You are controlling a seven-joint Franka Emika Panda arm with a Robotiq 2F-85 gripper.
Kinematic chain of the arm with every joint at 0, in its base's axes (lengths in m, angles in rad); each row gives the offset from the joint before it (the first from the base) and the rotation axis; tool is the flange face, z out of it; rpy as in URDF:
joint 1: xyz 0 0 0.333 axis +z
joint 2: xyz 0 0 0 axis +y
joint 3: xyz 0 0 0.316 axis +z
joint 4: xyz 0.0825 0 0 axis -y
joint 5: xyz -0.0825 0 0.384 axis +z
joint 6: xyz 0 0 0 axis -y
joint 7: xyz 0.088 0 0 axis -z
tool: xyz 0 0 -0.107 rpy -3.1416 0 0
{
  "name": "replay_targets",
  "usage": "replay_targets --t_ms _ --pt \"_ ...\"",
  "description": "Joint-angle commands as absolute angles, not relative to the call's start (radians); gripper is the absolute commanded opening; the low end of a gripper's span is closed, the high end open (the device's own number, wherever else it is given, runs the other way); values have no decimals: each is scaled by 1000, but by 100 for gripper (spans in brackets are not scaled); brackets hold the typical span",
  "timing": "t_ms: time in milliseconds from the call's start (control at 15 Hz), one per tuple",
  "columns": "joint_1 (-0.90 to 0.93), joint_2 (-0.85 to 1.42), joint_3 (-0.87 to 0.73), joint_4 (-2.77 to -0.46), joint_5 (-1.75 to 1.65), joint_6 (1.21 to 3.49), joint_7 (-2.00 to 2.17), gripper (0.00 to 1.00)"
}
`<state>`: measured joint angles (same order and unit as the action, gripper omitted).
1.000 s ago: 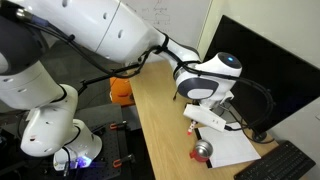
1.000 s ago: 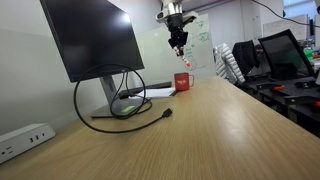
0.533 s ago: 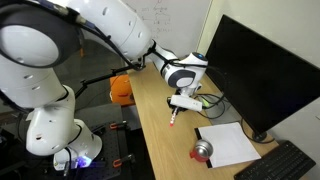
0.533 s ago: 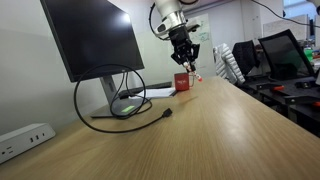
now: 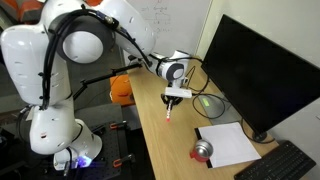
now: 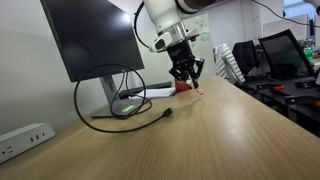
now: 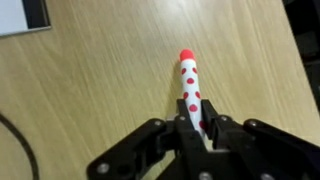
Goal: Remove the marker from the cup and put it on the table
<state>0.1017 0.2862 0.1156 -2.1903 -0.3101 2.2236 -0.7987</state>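
Wood bench [image 5: 158, 140]: pincer [image 7: 196, 130] clamped on the marker [image 7: 189, 88], red tip pointing down low over the wood, well apart from the cup [image 5: 203, 151] by the paper [image 5: 230, 143].

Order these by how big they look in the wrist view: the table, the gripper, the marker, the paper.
1. table
2. gripper, enlarged by nearness to the camera
3. marker and the visible paper corner: about alike, so not ranked
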Motion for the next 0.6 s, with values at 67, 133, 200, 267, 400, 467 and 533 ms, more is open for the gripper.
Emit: replay_targets --t_ms 67,133,200,267,400,467,533 --pt "97 287 126 -2177 -368 2208 -761 46" --pt "91 277 127 -2180 -359 2201 -773 52" --pt "86 257 128 -2193 -352 2196 -777 59" --pt "79 239 126 -2200 -348 2193 -788 68" --pt "58 198 123 -2208 -326 2174 -824 81" --pt "44 170 121 -2217 -313 2170 -850 90" --pt "31 135 113 -2229 -307 2177 -858 97"
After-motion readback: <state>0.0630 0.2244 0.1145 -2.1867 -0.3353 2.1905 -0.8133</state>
